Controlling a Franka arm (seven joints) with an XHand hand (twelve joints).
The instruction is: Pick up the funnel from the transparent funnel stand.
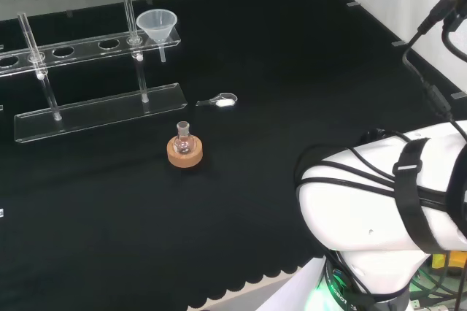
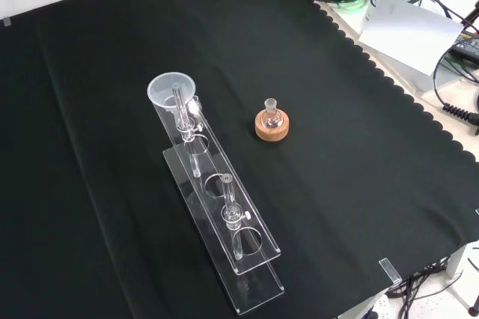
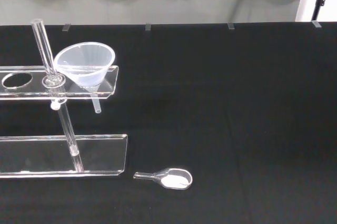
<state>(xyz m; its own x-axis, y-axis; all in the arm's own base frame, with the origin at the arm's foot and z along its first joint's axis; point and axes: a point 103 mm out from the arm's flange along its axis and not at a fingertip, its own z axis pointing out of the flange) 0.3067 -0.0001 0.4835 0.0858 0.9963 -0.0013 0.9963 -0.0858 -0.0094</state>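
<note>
We see the funnel (image 1: 157, 25) seated in the stand's (image 1: 95, 110) end hole, small flask (image 1: 183, 136) on cork ring (image 1: 184, 155); hand's state we cannot tell.

A large, rounded white arm link (image 1: 379, 194) is showing in the head view, with thin black cables and black straps crossing it; something green seems to be glowing beneath it.

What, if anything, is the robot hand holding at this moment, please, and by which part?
Nothing is held, as far as the views tell: the clear plastic funnel sits untouched in the end hole of the transparent funnel stand.
</note>
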